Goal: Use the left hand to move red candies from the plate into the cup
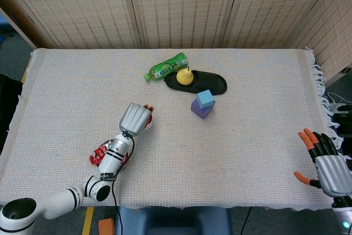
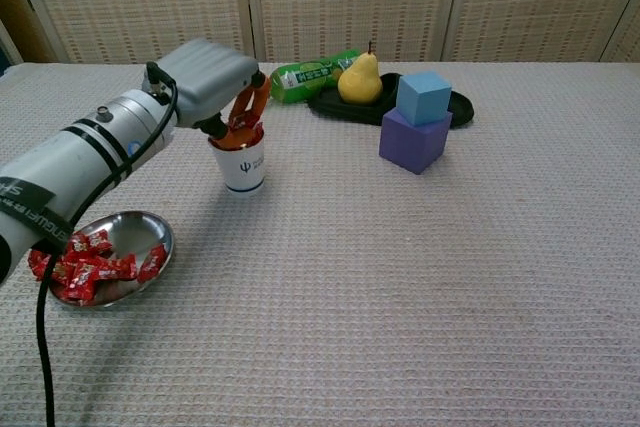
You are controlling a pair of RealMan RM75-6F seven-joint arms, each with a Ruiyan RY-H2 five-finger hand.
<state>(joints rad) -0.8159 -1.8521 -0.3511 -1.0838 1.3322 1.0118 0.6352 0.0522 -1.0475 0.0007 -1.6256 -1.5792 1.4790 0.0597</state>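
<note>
Near edge: steel plate (image 2: 150, 226) with red candies (image 2: 85, 265) heaped in it. Beyond it, the left hand (image 2: 212, 78) poised over the white cup (image 2: 241, 165), fingers (image 2: 247, 113) curled at the rim, apparently pinching a candy. Delivery step; next, release into the cup. Right hand (image 1: 325, 164) splayed, holding nothing, at the surface (image 2: 420, 277) edge.

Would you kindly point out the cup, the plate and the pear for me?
cup (image 2: 244, 169), chest view, its white side wall.
plate (image 2: 135, 230), chest view, bare metal inside.
pear (image 2: 361, 80), chest view, its yellow body.
</note>
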